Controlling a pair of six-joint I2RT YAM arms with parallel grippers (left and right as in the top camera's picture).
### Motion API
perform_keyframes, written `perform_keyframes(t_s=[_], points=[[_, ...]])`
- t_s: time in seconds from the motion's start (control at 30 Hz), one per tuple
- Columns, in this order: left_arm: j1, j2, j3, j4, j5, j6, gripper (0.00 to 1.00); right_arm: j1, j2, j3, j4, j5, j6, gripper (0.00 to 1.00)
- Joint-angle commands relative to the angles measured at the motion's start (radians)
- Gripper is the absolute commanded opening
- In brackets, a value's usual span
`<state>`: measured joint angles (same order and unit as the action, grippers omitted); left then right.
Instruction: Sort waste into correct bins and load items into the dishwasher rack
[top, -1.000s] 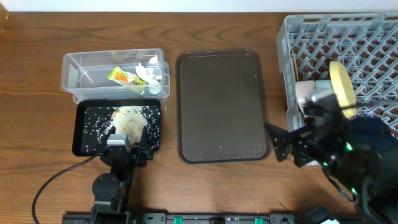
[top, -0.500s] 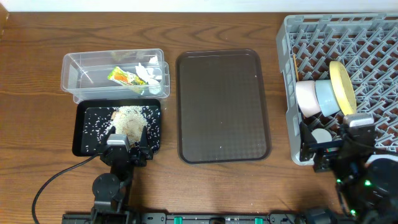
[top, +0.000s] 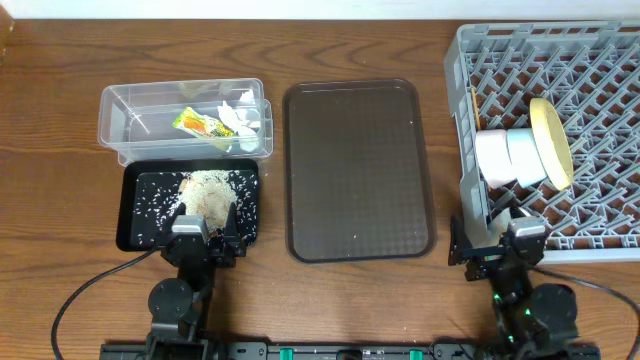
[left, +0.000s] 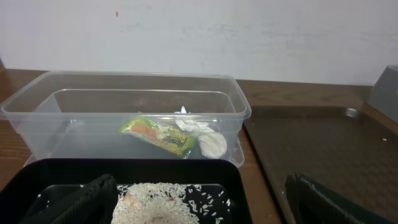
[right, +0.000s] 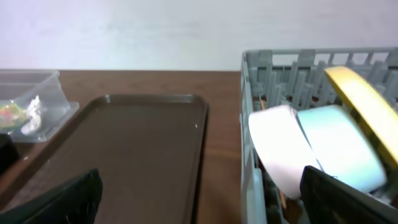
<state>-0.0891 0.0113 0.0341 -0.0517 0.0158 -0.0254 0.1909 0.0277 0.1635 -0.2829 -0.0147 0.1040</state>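
Observation:
The clear tub (top: 120, 110) holds the snack wrapper (top: 200, 124) and white paper scraps (top: 240, 117); both show in the left wrist view, wrapper (left: 158, 135), scraps (left: 202, 132). The black tray (top: 135, 215) holds the rice heap (top: 207, 190). The grey rack (top: 560, 70) holds the white bowl (top: 490, 152), blue bowl (top: 520, 160) and yellow plate (top: 550, 140) on edge. My left gripper (top: 205, 235) is open and empty at the black tray's near edge. My right gripper (top: 497, 245) is open and empty at the rack's front left corner. Cup and chopsticks are not clearly visible.
A dark brown serving tray (top: 358, 170) lies between the bins and the rack. Wooden table (top: 60, 170) shows on the left and along the back. A black cable (top: 90, 290) runs from the left arm's wrist.
My right arm has drawn back from the rack toward the table's front edge and lowered to its base. The bowls and plate stay in the rack. The left arm has not moved.

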Motion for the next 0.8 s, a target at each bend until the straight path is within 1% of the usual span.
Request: perform_keyframes(t_s=[0.0,0.13,0.77], points=[[-0.001,-0.006,-0.030,-0.018,-0.009,0.006,0.89,-0.010,-0.019,-0.094,0.076,-0.014,0.024,0.99],[-0.001,-0.006,-0.030,-0.018,-0.009,0.006,0.89,-0.009,-0.023,-0.155,0.220,-0.020,0.029,0.99],[-0.001,-0.006,-0.030,-0.018,-0.009,0.006,0.89,-0.006,-0.022,-0.158,0.212,-0.016,0.030,0.99]])
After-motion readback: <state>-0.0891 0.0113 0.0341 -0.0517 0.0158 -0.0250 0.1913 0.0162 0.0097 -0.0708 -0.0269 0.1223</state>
